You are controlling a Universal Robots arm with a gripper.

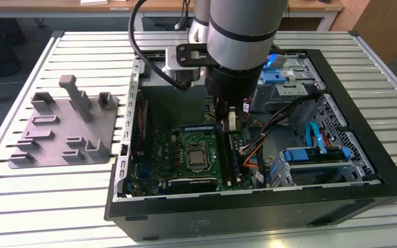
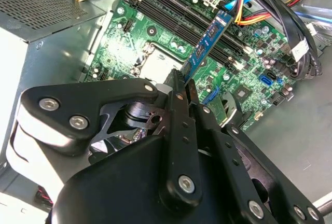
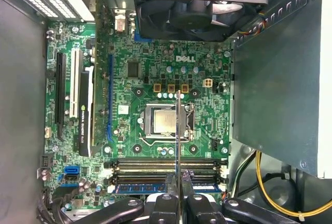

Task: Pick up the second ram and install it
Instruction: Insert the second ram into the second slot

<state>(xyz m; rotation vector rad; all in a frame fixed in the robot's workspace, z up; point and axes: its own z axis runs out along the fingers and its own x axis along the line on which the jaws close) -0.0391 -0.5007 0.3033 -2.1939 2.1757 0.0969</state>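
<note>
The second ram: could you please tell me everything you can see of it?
The second ram is a long, thin, flat blue circuit stick with a pale label along one face. The gripper has its fingers shut on the stick near its middle, and it juts straight out from them toward the motherboard, over the black slots. In the first wrist view it appears edge-on as a thin line. Whether its far end touches the board I cannot tell.

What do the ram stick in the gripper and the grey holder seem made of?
The second ram: likely fibreglass circuit board, blue-green, with small chips mounted on it. The grey holder: probably matte plastic, given its uniform dull grey and blocky posts.
</note>
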